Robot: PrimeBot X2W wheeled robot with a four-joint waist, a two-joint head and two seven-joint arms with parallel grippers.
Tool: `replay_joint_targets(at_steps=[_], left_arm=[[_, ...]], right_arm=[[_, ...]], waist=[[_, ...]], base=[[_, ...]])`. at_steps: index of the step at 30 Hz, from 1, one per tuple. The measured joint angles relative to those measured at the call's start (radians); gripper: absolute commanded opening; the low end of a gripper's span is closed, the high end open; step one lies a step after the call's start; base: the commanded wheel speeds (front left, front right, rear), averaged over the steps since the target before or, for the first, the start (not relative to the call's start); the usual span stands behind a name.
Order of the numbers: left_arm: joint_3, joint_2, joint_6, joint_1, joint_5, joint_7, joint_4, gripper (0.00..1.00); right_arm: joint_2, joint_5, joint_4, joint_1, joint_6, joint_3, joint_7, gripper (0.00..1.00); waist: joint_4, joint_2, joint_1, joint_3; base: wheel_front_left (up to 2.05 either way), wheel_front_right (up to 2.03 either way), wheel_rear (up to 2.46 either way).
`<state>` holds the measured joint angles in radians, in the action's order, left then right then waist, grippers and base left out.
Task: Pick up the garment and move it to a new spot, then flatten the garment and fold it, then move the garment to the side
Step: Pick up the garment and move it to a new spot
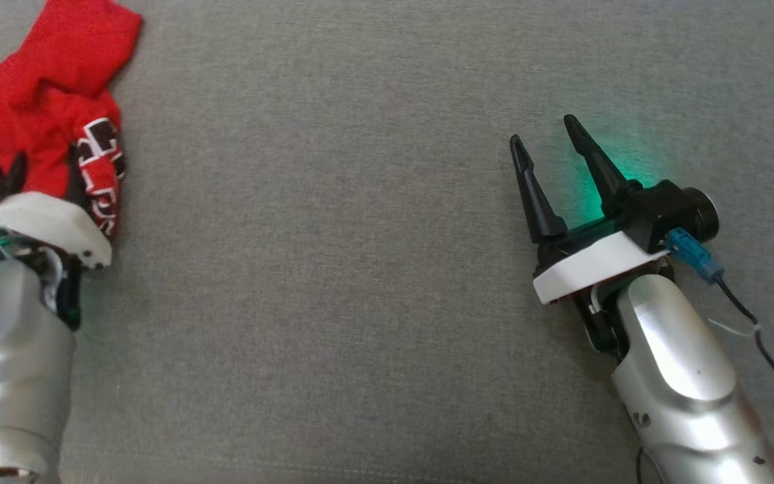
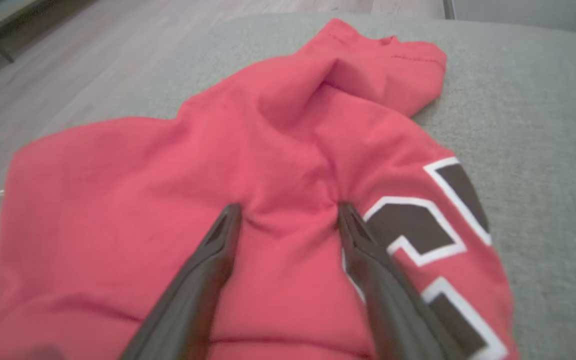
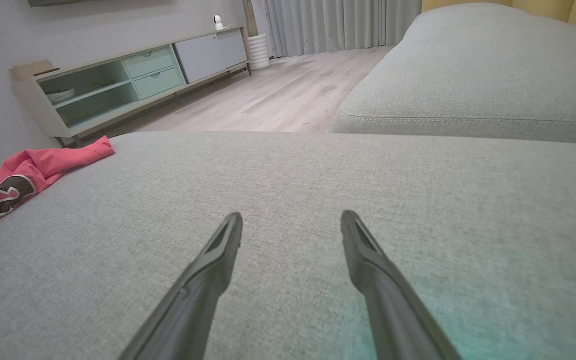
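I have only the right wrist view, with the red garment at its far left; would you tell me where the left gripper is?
Observer: The left gripper is down on the garment, its tips pressing into the red cloth.
Operator: Thank you. Are its jaws closed on it?
Observer: No, the jaws stand wide open with a pucker of cloth between them; nothing is gripped.
Operator: How does the cloth lie there?
Observer: Crumpled, with a raised fold just beyond the tips.
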<state>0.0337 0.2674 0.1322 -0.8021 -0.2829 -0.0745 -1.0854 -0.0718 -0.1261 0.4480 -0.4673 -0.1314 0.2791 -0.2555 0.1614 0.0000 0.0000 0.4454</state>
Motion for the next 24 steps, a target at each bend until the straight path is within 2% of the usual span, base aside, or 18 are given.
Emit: replay_joint_targets(at_steps=[1, 2, 6, 9, 15, 20, 24], left_arm=[[0.005, 0.006, 0.000, -0.011, -0.011, 0.014, -0.011, 0.38], [0.013, 0.008, 0.000, -0.018, -0.022, 0.025, -0.018, 0.00], [0.059, 0.025, 0.000, -0.019, -0.036, 0.023, -0.030, 0.00], [0.095, 0.044, 0.000, -0.019, -0.035, -0.017, -0.028, 0.00], [0.210, 0.062, 0.000, -0.070, -0.034, -0.094, 0.057, 0.00], [0.347, 0.025, 0.000, -0.126, -0.063, -0.118, 0.165, 0.00], [0.462, -0.034, 0.000, -0.126, -0.104, -0.125, 0.231, 0.00]], right_arm=[[0.000, 0.000, 0.001, 0.000, 0.000, -0.001, 0.000, 1.00], [0.000, 0.000, 0.002, 0.000, 0.000, -0.003, 0.000, 1.00], [0.000, -0.013, 0.020, 0.002, 0.000, -0.011, 0.000, 1.00], [0.001, -0.029, 0.025, 0.004, 0.000, -0.015, 0.000, 1.00], [0.003, -0.102, 0.022, 0.013, 0.000, 0.020, 0.000, 1.00], [0.005, -0.156, 0.016, 0.036, 0.000, 0.049, 0.000, 1.00], [0.006, -0.186, 0.014, 0.060, 0.000, 0.070, 0.000, 1.00]], waist=[[-0.005, 0.0000, 0.0000, -0.001], [-0.007, 0.0000, 0.0001, -0.005], [-0.018, 0.0000, 0.0001, -0.029], [-0.034, 0.0000, 0.0000, -0.055], [-0.108, 0.0000, -0.0001, -0.102], [-0.205, 0.0000, -0.0001, -0.133], [-0.296, 0.0000, -0.0001, -0.151]], base=[[0.00, 0.00, 0.00], [0.00, 0.00, 0.00], [0.00, 0.00, 0.00], [0.00, 0.00, 0.00], [0.00, 0.00, 0.00], [0.00, 0.00, 0.00], [0.00, 0.00, 0.00]])
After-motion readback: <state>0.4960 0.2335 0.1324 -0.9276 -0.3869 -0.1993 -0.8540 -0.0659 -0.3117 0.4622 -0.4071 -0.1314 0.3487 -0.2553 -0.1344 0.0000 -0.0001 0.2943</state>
